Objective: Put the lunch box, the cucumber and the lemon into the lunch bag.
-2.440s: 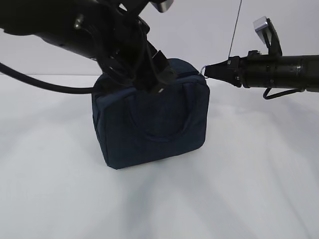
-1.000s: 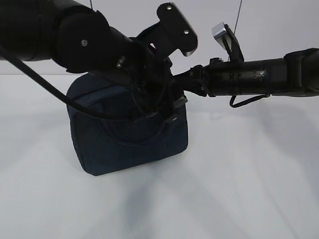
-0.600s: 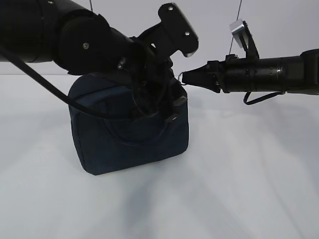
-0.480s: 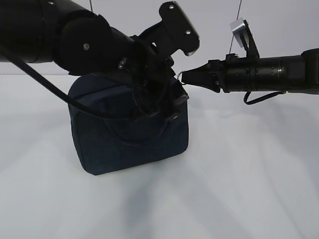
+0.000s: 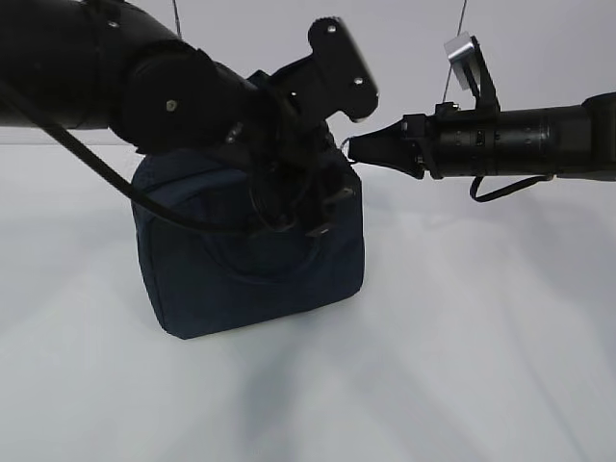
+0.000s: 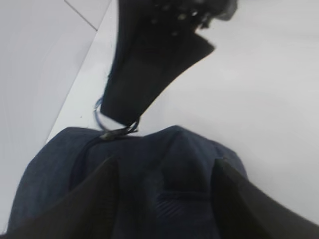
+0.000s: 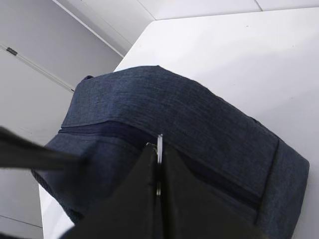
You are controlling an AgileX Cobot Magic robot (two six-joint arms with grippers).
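Note:
The dark navy lunch bag [image 5: 250, 279] stands upright on the white table. My left gripper [image 5: 327, 212] comes down over its right top end; in the left wrist view its two fingers [image 6: 99, 194] are still open on either side of the bag's fabric [image 6: 169, 169]. My right gripper [image 5: 351, 149] reaches in level from the right and is shut on the metal ring pull [image 7: 159, 142] of the zipper, at the bag's top right corner. The same ring [image 6: 102, 117] shows under the right gripper's tip in the left wrist view. The lunch box, the cucumber and the lemon are out of view.
White table [image 5: 462, 337] all round the bag, with a pale wall behind. Two thin cables [image 5: 463, 19] hang at the back. In the right wrist view the table's edge [image 7: 134, 45] runs close behind the bag.
The bag has shifted left since the earliest frame. Within the last second my right gripper drew back a little to the right with the ring pull, then held still. The left arm has come down since the earliest frame.

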